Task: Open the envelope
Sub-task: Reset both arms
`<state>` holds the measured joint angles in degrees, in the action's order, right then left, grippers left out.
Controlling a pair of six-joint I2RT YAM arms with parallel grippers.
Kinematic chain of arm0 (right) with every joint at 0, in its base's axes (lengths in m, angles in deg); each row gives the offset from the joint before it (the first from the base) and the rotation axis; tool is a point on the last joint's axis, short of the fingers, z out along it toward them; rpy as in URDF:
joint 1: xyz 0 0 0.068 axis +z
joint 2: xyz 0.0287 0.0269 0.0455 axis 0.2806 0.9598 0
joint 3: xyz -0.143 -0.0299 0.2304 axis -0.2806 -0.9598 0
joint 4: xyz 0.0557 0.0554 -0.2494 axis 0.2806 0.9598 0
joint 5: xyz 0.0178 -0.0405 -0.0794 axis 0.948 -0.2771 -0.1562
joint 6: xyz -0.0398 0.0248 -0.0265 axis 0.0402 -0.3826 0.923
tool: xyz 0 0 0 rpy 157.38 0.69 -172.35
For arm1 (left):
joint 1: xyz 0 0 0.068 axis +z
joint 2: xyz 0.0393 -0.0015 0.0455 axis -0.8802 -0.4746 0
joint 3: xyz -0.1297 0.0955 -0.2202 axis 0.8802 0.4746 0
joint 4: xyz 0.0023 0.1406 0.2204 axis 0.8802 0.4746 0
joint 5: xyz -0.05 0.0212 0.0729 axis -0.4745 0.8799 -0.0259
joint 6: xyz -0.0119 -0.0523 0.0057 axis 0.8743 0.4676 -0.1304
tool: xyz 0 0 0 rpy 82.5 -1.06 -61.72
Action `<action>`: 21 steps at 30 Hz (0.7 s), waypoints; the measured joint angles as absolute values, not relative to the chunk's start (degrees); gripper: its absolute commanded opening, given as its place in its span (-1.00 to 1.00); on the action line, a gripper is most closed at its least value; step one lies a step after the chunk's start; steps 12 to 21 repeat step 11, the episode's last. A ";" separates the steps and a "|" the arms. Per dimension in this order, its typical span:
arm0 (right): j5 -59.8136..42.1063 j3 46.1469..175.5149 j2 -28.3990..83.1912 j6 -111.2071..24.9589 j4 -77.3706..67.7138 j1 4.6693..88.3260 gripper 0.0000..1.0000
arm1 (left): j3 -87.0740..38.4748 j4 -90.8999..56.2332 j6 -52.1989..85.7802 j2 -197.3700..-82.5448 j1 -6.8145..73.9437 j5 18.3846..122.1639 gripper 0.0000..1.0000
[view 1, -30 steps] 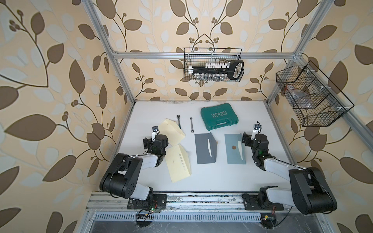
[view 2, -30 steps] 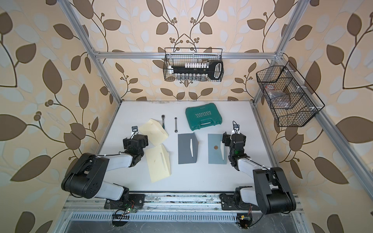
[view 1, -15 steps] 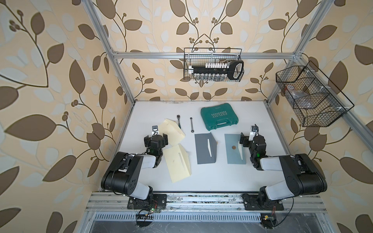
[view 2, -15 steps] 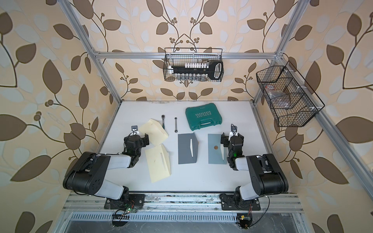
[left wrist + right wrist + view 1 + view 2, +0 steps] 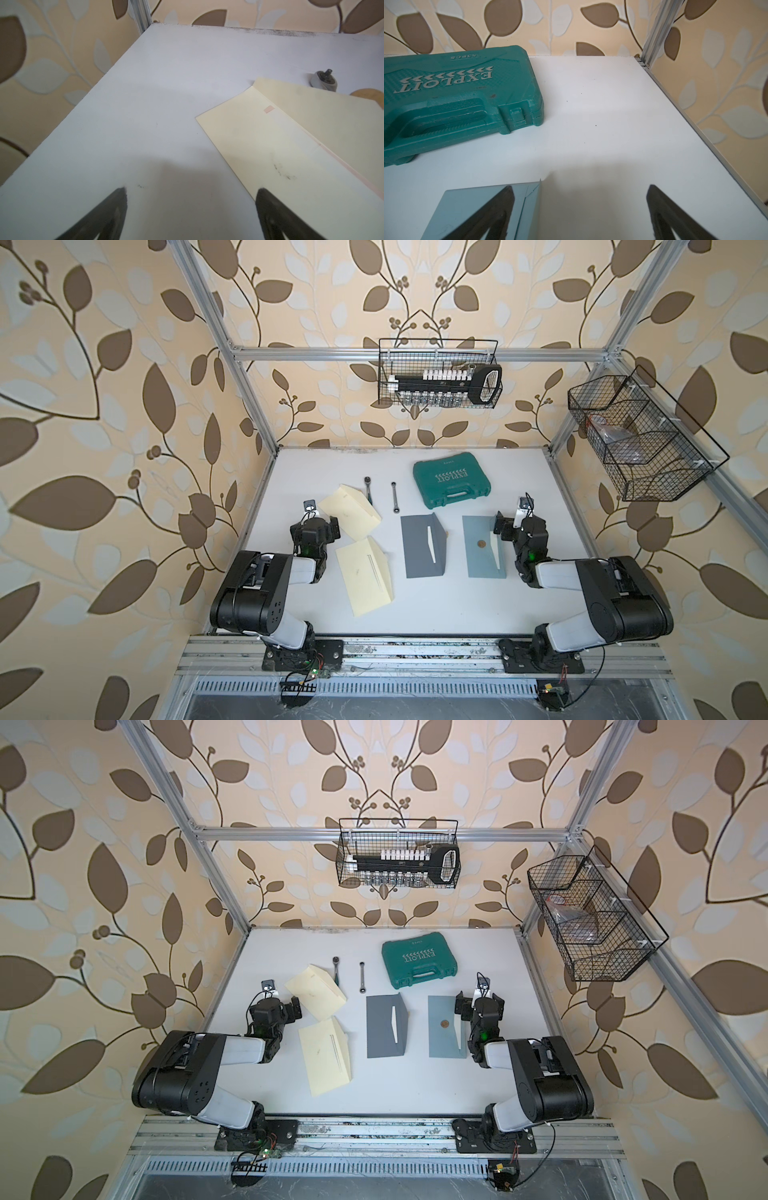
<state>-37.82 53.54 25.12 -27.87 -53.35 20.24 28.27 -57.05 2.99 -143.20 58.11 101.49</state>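
Blue-grey paper envelope (image 5: 478,566), flap raised, on the white table (image 5: 415,614) between a dark grey paper envelope (image 5: 415,551) and the right gripper (image 5: 580,187), jaws spread wide and empty; left gripper (image 5: 192,190) likewise spread, beside a cream paper envelope (image 5: 270,149)

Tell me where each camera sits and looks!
Top views: overhead, looking down on the white table; both whole arms show.
Left wrist: on the left arm, facing the far corner and a cream envelope; open left end effector shows.
Right wrist: on the right arm, facing the green case and blue envelope; open right end effector shows.
Shared: top and right wrist both show the green case.
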 measured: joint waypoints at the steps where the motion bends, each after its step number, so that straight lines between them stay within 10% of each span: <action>1: -37.82 53.54 25.12 -27.87 -53.35 20.24 0.97 | 28.27 -57.05 2.97 -143.18 58.11 101.29 0.97; 21: -37.82 53.54 25.14 -27.89 -53.31 20.24 0.96 | 28.27 -56.90 0.54 -143.18 58.11 91.83 0.97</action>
